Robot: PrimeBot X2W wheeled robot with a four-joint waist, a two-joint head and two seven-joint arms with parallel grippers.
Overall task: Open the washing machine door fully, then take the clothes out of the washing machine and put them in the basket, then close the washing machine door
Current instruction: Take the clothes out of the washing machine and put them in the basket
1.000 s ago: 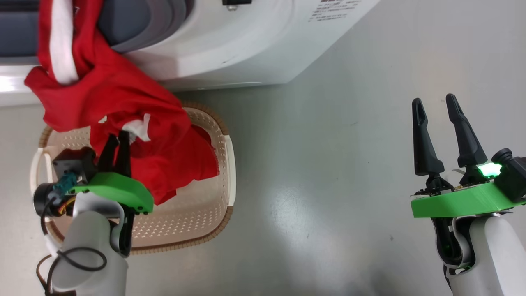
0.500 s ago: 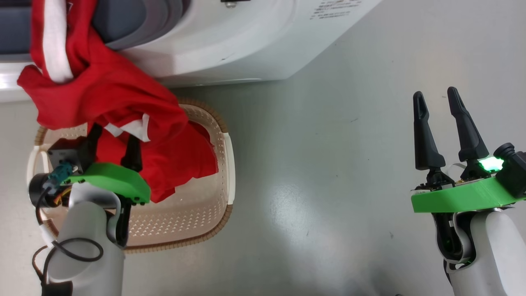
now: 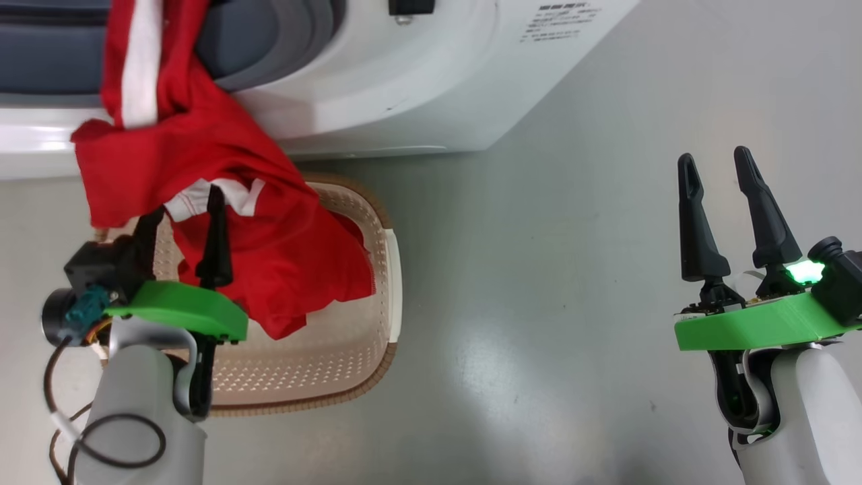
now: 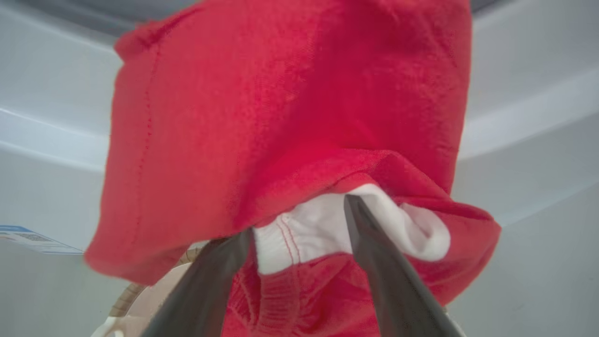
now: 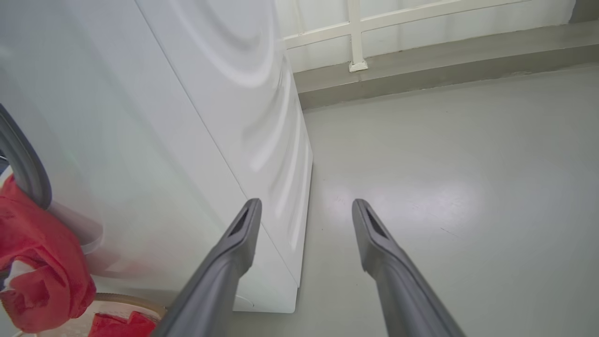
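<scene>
Left gripper (image 3: 185, 215) stands with its two dark fingers spread wide over the basket (image 3: 392, 269). A fold of the clothes (image 3: 229, 202) lies loosely between them, not pinched. From the left wrist view, a white trim (image 4: 304, 229) sits in the gap of that gripper (image 4: 299, 217), with one finger crossing in front of it and the other partly tucked under the red cloth.

The red clothes hang as one long drape. Their long axis runs from the mouth of the washing machine (image 3: 404, 87) at the upper left of the head view, down over the machine's white front and into the basket. The upper end lies over the grey gasket (image 3: 296, 34), with a white strip (image 3: 138, 67) running lengthwise along it. The lower end rests inside the basket against its far, perforated wall.

The basket stands on the grey floor (image 3: 539, 269), just in front of the machine.

Well apart to the other side, the right gripper (image 3: 714, 156) hangs over bare floor, its fingers parted and holding nothing. Its own camera looks along those fingers (image 5: 374, 234) past the machine's white side panel (image 5: 196, 117). The red cloth (image 5: 42, 262) and the basket's brown rim (image 5: 126, 299) show at the lower left of that view.
</scene>
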